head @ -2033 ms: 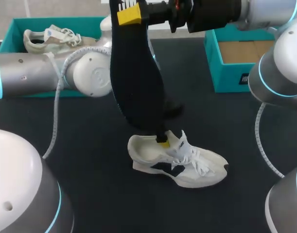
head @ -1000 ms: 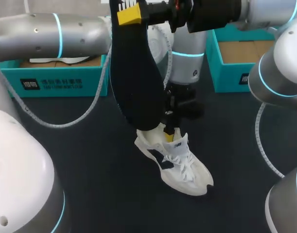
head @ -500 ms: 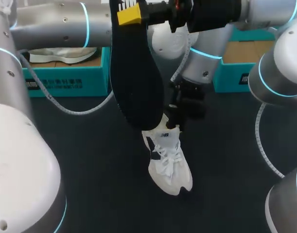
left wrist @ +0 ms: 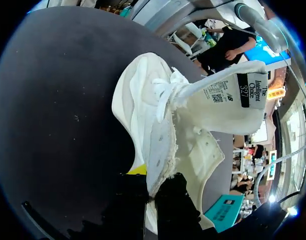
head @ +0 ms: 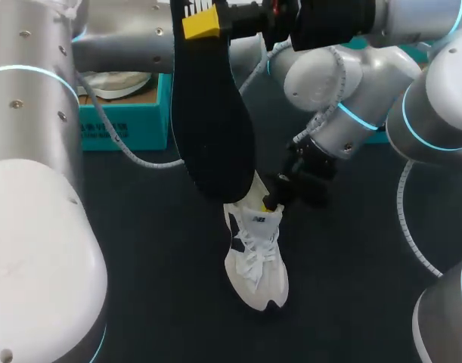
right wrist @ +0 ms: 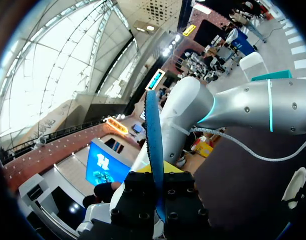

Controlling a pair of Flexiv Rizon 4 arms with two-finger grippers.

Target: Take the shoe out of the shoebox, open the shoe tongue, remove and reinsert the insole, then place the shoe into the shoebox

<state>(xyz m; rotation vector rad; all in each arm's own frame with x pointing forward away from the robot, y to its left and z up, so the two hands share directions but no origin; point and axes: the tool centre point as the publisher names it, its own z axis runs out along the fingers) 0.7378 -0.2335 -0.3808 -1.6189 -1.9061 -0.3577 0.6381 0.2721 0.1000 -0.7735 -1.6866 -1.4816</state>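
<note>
Left hand (head: pixel 272 203) grips the shoe (head: pixel 257 265); right hand (head: pixel 203 21) clamps the insole (head: pixel 212 128) above it.

White shoe (head: pixel 255 261), navy side mark, white laces; white tongue label (left wrist: pixel 238 92) with black patch; black insole (head: pixel 212 128), blue-edged; teal shoebox (head: pixel 119 125), brown interior, upper left; black table (head: pixel 162 249).

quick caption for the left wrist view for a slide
Left tool pinches the collar of the white shoe on the dark table, tongue lifted, label side showing.
</note>
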